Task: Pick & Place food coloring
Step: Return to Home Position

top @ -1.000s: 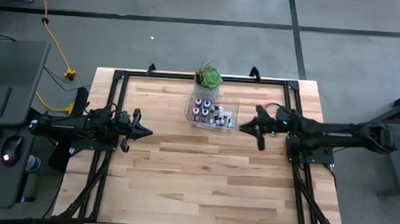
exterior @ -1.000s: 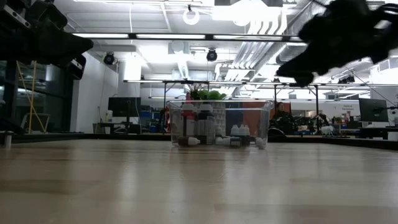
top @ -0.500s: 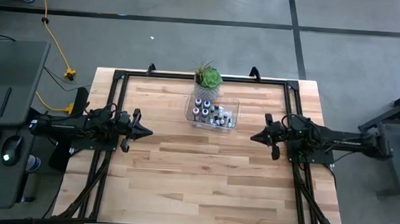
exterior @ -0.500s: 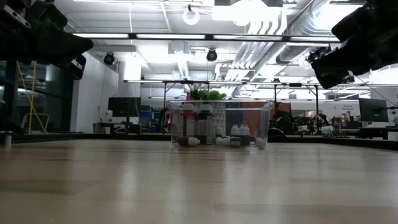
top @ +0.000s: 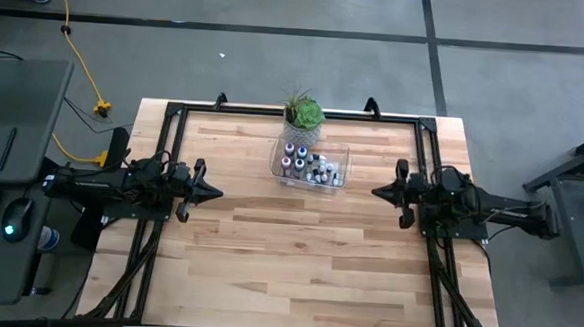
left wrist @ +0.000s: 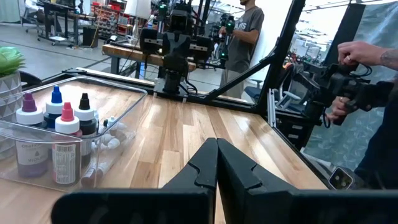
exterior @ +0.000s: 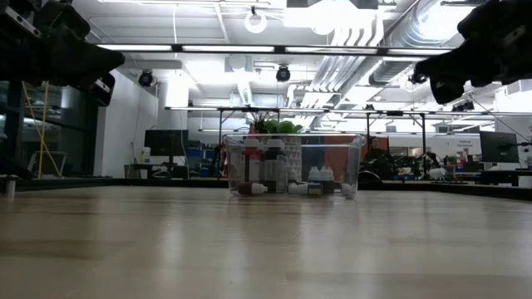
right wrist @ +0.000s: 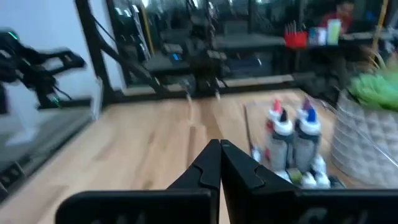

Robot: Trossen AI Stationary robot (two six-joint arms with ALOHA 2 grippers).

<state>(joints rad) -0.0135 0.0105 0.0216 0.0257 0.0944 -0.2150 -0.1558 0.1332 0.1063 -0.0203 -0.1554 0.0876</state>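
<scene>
Plastic tray [top: 345, 164] at twelve o'clock holds every visible bottle [left wrist: 64, 149]; left jaws at nine, right jaws at three, both pressed together, empty. Looks done.

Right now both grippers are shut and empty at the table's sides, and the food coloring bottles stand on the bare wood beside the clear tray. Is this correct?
No. The food coloring bottles are inside the clear tray, not beside it on the table, as the high view shows. The left gripper and the right gripper are shut and empty, as you say.
</scene>
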